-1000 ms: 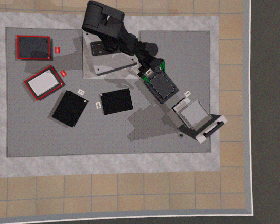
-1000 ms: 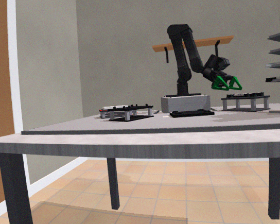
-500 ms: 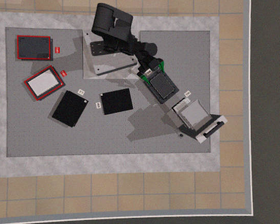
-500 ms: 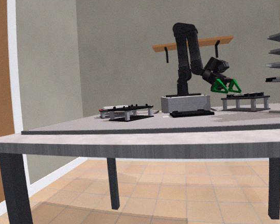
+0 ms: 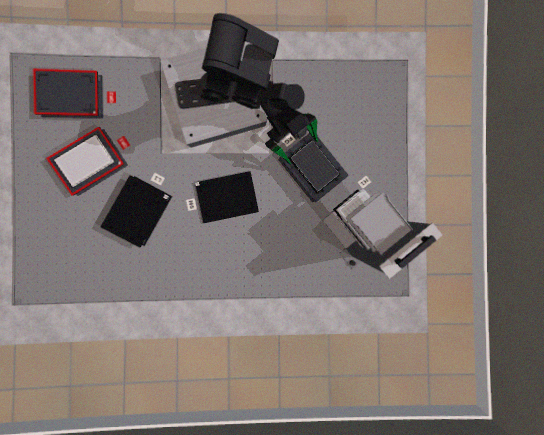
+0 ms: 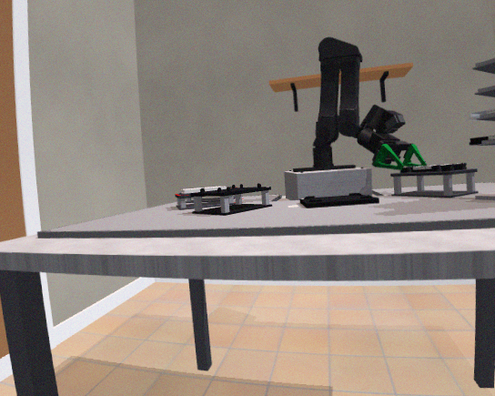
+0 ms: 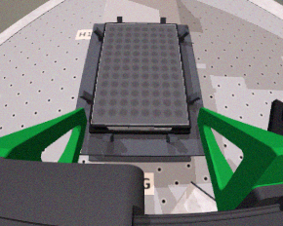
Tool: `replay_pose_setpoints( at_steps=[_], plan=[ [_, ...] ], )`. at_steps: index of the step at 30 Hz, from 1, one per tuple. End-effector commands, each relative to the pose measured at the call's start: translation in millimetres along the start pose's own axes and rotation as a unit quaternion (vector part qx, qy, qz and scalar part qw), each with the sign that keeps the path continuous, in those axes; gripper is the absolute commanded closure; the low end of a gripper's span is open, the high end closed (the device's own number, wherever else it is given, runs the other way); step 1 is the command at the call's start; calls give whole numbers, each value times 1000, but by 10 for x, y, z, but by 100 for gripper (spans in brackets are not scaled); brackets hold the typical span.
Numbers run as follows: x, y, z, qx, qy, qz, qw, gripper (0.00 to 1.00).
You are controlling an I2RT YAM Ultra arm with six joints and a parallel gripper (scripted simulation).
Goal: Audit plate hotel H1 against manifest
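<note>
A dark 96-well plate lies flat on the raised regrip nest, right way up, and also shows in the wrist view. I can read no label on its near short end. My gripper is open and empty, its green fingers standing either side of the plate's near end, just above the nest and apart from the plate. The plate hotel H1 stands just beyond the nest. A pale plate edge juts from its front. Its shelves show at the right edge of the side view, with plates on the lower two.
The red-framed quarantine nest at the far left is empty. The other one holds a white plate. Two black nests, L1 and N6, lie mid-table with nothing on them. My arm's base block stands behind the regrip nest.
</note>
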State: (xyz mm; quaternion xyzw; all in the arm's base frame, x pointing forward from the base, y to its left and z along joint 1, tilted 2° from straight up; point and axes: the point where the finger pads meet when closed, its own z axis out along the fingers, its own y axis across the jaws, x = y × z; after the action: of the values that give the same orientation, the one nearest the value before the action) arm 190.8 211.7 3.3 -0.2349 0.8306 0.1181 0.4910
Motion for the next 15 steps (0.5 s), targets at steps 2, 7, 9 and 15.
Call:
replay_pose_setpoints(
  at_steps=[2, 7, 9, 15],
  plan=[
    [-60, 24, 12, -3, -18, 12, 1000, 0],
    [-12, 24, 31, -3, -18, 12, 1000, 0],
    [7, 24, 38, -3, -18, 12, 1000, 0],
    [37, 25, 49, -3, -18, 12, 1000, 0]
  ],
)
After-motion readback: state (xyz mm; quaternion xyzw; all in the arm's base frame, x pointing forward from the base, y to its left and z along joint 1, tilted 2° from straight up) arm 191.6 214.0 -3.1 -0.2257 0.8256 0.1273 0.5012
